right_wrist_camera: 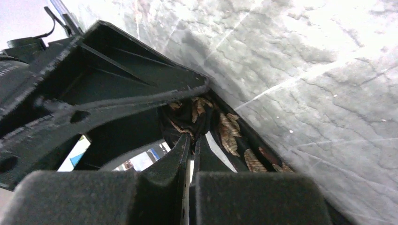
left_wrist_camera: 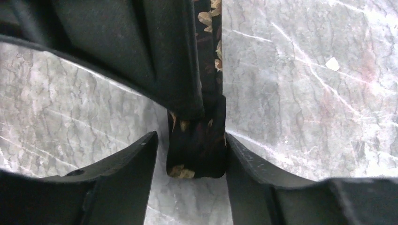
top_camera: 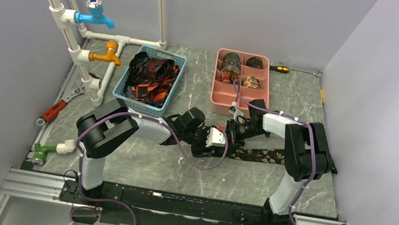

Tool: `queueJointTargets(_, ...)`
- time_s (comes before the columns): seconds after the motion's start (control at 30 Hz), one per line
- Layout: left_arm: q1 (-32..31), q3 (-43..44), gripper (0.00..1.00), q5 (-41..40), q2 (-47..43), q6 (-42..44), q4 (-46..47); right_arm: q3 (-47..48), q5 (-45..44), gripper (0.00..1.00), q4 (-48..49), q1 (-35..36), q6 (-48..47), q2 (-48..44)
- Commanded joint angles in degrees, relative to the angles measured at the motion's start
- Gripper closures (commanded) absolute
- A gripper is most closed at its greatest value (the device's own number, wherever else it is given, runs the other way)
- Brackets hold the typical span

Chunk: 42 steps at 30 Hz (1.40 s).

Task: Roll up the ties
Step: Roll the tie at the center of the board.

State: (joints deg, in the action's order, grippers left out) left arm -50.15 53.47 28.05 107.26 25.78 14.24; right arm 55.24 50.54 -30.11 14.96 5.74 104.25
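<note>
A dark tie with gold leaf patterns [top_camera: 261, 155] lies flat on the marble table, running right from the two grippers. My right gripper [top_camera: 233, 136] is shut, pinching the tie's bunched end [right_wrist_camera: 230, 133] at its fingertips [right_wrist_camera: 189, 140]. My left gripper [top_camera: 218, 142] faces it from the left. In the left wrist view its fingers [left_wrist_camera: 190, 138] are open around the tie's folded end [left_wrist_camera: 197, 154]. That end touches the right finger and leaves a gap to the left finger. The right gripper's black body covers the tie further up.
A blue basket [top_camera: 127, 84] of loose orange and black ties stands at the back left. A pink compartment tray [top_camera: 215, 97] holding rolled ties stands at the back centre. White pipes with taps [top_camera: 89, 56] run along the left. A screwdriver [top_camera: 280, 68] lies to the right of the tray.
</note>
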Motion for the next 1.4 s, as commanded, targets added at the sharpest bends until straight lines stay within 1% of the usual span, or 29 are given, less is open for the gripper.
queueJointTargets(0.0, 1.50, -3.42, 0.35, -0.70, 1.72, -0.36, -5.84, 2.32, -9.05, 1.00, -4.40, -0.62, -5.20, 2.17)
queueJointTargets(0.07, 1.79, -4.69, 0.26, 0.51, 0.43, -0.82, -3.13, 2.29, -11.31, 1.00, -4.42, -0.68, -5.26, 2.28)
queueJointTargets(0.1, 1.93, -5.37, 0.23, 0.92, -0.35, -1.03, -1.69, 2.20, -12.13, 1.00, -4.31, -0.68, -5.22, 2.28)
queueJointTargets(0.23, 1.92, -7.63, 0.13, 0.94, -2.17, -1.97, 4.23, 2.08, -15.07, 1.00, -4.12, -0.47, -5.22, 2.89)
queueJointTargets(0.37, 1.90, -7.71, 0.06, 1.36, -0.94, -5.80, 8.95, 1.18, -17.57, 1.00, -3.10, -0.14, -5.01, 2.16)
queueJointTargets(0.5, 1.06, -5.21, 0.06, 0.99, 2.31, -12.50, 13.53, 0.61, -18.77, 1.00, -2.41, 0.52, -3.96, 2.27)
queueJointTargets(0.63, -0.16, -3.46, 0.13, 0.49, 5.86, -16.02, 18.08, -0.87, -18.57, 1.00, 0.17, 0.74, -2.73, 1.71)
queueJointTargets(0.67, -0.29, -3.32, 0.16, 0.51, 6.39, -16.34, 18.83, -1.19, -18.38, 1.00, 1.14, 0.84, -2.32, 1.67)
queueJointTargets(0.7, -0.31, -3.41, 0.21, 0.36, 6.99, -16.28, 19.30, -1.27, -18.08, 1.00, 1.91, 1.17, -2.05, 1.78)
queueJointTargets(0.73, -0.37, -3.50, 0.29, -0.15, 7.31, -15.69, 19.10, -1.23, -17.70, 1.00, 2.82, 1.46, -1.72, 2.00)
queueJointTargets(0.83, -0.22, -5.07, 0.64, -1.51, 6.28, -11.33, 16.25, -0.29, -15.97, 1.00, 4.77, 1.92, -0.50, 2.90)
queueJointTargets(0.87, -0.10, -6.34, 0.70, -2.14, 5.21, -9.78, 15.41, 0.14, -15.47, 1.00, 5.13, 2.13, -0.05, 3.04)
queueJointTargets(0.93, 0.38, -8.68, 0.73, -2.74, 2.87, -7.29, 12.16, 1.10, -13.57, 1.00, 5.02, 2.26, 0.44, 2.77)
queueJointTargets(0.97, 0.45, -9.75, 0.73, -3.43, 1.79, -6.29, 10.81, 1.73, -13.08, 0.98, 4.26, 2.26, 0.59, 2.42)
queueJointTargets(1.03, 0.51, -11.82, 0.73, -4.43, 0.00, -4.99, 8.43, 2.96, -11.59, 0.87, 1.77, 2.23, 0.50, 1.32)
queueJointTargets(1.13, 0.51, -12.17, 0.72, -5.58, -0.98, -4.56, 5.57, 3.34, -9.12, 0.69, -0.80, 1.80, 0.87, -2.37)
queueJointTargets(1.2, 0.55, -11.33, 0.72, -6.21, -0.82, -4.76, 3.93, 2.92, -7.37, 0.60, -1.78, 1.87, 1.17, -5.01)
queueJointTargets(1.37, 0.48, -9.02, 0.70, -6.71, 0.37, -4.14, 1.54, 1.90, -2.87, 0.57, -1.83, 2.37, 3.22, -7.82)
